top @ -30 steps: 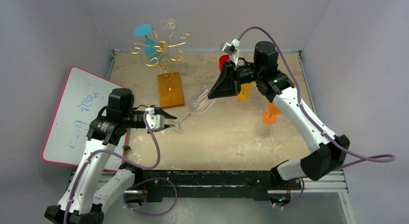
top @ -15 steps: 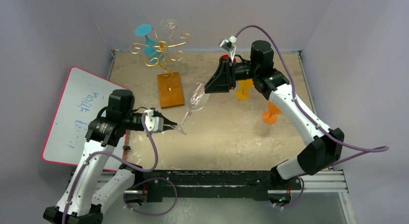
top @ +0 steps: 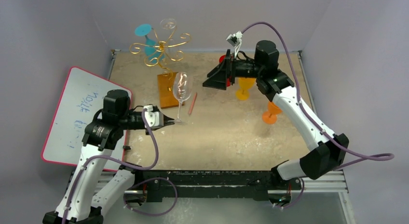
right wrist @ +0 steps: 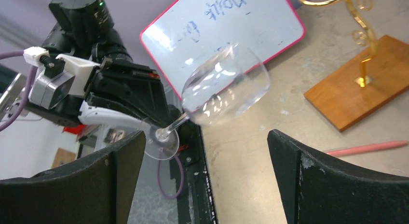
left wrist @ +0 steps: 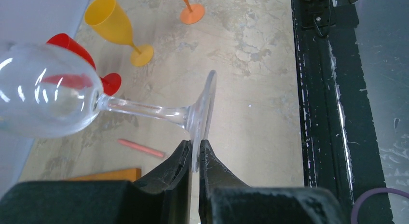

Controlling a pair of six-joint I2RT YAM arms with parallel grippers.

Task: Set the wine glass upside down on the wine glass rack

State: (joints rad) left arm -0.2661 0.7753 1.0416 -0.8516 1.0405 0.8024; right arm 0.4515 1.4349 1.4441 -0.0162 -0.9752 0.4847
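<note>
Soft, even light from above on the beige speckled tabletop (top: 231, 132), shadows faint; white glints flash on the clear wine glass (left wrist: 46, 96); the pink-framed whiteboard (right wrist: 255, 21) glows bright, nearly washed out; the wrist views soften towards the near edges

table (top: 231, 137): wine glass rack (top: 166, 92), pink stick (top: 192, 104), goblets (top: 269, 118)

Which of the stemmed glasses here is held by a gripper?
The clear wine glass: the left gripper pinches the edge of its foot. The yellow glass, orange glass and red glass stand on the table, touched by nothing.
</note>
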